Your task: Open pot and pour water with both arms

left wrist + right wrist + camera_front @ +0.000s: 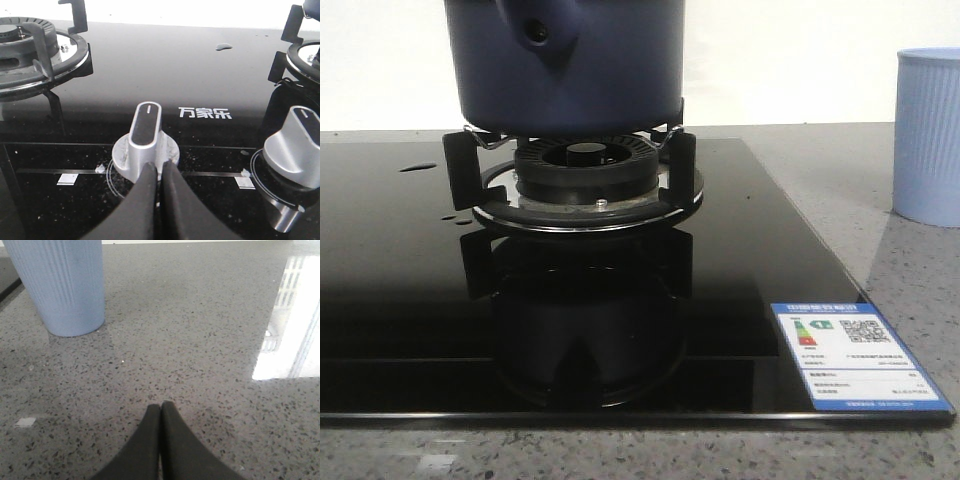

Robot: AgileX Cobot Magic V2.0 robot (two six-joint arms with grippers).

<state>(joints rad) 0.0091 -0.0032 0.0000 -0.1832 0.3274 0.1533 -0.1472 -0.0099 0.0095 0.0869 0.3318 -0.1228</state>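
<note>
1. You had the large dark navy-blue matte pot (570, 65) sitting on the black pan supports of the gas burner (585, 180), at twelve o'clock in the front view, its handle stub with the small round hole facing the camera.
2. Your left gripper (159, 172) had its dark fingers pressed together, tips just beside the base of the silver stove knob (145, 140) on the glossy black glass cooktop (150, 75); a second silver knob (295, 145) sat at three o'clock of it.
3. Your right gripper (160, 412) was likewise closed on nothing, low over the grey speckled stone counter (200, 340).
4. The pale blue ribbed cup (928, 135) stood on the counter at three o'clock of the pot, well apart from it.
</note>
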